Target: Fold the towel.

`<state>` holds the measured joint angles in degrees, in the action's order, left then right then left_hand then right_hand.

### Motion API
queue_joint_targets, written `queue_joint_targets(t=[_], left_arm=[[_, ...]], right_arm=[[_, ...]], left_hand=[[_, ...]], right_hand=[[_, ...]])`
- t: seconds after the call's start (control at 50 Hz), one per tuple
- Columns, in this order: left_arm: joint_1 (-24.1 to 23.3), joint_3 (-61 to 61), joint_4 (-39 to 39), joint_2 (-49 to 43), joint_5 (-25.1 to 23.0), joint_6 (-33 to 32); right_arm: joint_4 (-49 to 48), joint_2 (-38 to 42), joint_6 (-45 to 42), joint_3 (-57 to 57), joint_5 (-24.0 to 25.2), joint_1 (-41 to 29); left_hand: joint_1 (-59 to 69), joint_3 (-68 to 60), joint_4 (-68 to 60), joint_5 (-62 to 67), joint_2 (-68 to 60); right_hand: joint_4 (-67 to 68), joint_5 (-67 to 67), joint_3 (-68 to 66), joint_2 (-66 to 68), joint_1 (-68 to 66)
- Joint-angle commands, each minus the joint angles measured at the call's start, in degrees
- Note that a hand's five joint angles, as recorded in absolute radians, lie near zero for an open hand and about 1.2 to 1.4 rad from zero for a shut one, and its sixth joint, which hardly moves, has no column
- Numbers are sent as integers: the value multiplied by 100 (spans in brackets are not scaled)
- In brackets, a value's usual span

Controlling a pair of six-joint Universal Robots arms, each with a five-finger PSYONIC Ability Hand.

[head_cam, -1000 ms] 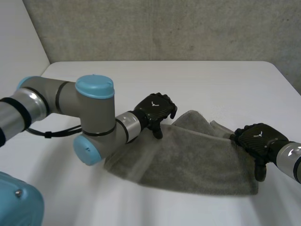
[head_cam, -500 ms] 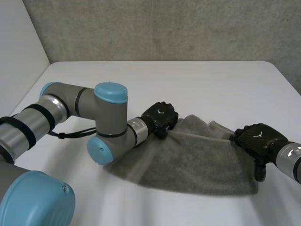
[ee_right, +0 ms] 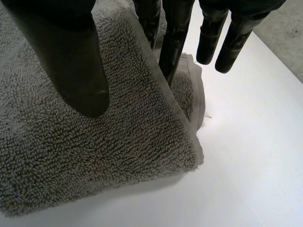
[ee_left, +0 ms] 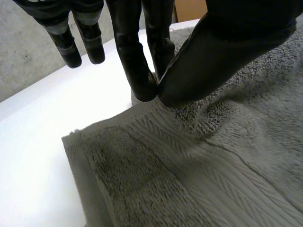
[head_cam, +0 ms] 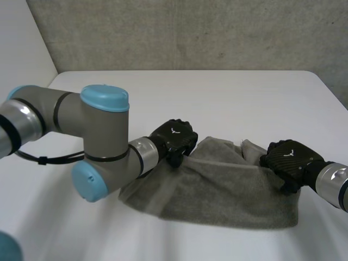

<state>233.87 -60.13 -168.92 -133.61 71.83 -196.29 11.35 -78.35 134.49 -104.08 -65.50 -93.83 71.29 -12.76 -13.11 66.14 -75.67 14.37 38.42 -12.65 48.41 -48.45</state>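
One towel (head_cam: 217, 190), one table (head_cam: 217, 92), and two: left robot hand (head_cam: 174, 138), right robot hand (head_cam: 288, 157).

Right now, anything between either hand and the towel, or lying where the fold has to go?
Nothing visible. The left hand pinches the towel at its far edge. The right hand grips the towel's right end, thumb on top. Nothing lies on the towel or on the table around it.

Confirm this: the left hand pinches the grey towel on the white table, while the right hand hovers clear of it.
Wrong about the right hand: the right wrist view shows it pinching the towel too, thumb on top, fingers behind the edge. The rest holds: the left hand pinches the grey towel on the white table.
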Motion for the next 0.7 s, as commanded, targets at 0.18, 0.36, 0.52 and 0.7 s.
queue_joint_targets(t=[0.18, 0.36, 0.52, 0.7], left_arm=[[0, -2097, -123, 2012, 463, 29], [-9, -2846, -906, 2463, 700, 29], [35, -3162, -1064, 2437, 1184, 29], [88, -3470, -1073, 2603, 1219, 38]], right_arm=[[-28, -348, 51, 11, 432, -65], [7, -375, 25, -59, 476, -257], [7, -14, -37, -60, 397, -285], [-107, 73, -37, 168, 450, 155]], left_hand=[[871, 276, 311, 386, -433], [871, 276, 311, 386, -433], [871, 276, 311, 386, -433], [871, 276, 311, 386, -433]], right_hand=[[-437, -250, 265, -250, 254], [-437, 1725, 265, 1725, -1721], [-437, 183, 265, 183, -180], [-437, -2958, 265, -2957, 2961]])
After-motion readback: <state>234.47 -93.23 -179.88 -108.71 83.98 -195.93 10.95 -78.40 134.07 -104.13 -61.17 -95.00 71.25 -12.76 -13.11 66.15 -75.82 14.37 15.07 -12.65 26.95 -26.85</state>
